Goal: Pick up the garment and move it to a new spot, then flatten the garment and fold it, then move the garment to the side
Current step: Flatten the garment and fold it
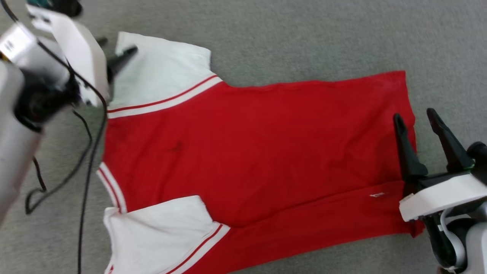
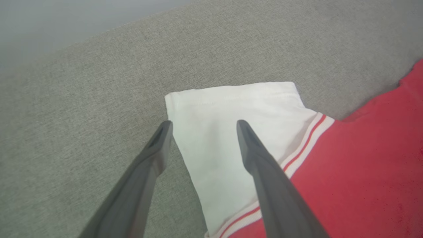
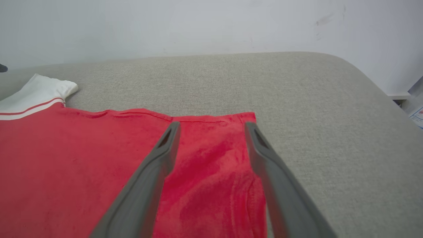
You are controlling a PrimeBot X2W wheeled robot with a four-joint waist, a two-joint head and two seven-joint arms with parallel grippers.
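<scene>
1. Garment (image 1: 247, 144) lies spread across the middle of a grey surface (image 1: 304, 34) in the head view. Its collar (image 1: 112, 188) points toward 9 o'clock and its hem (image 1: 408, 95) toward 3 o'clock, with a plain red side facing up.
2. Progress, as a judgement: it looks laid out and mostly flat, so the move and the flattening seem done or nearly done. A straight edge along the 6 o'clock side may be a first fold, though I cannot tell for sure. Most of the folding and the move aside are left.
3. Left gripper (image 1: 116, 45), at 10 o'clock, is spread wide and holds nothing. It straddles the edge of the far white sleeve (image 1: 159, 72), one finger over the sleeve and the other over grey surface. Whether it touches is unclear.
4. Right gripper (image 1: 414, 114), at 4 o'clock, is also spread wide and empty, poised over the hem's far corner.
</scene>
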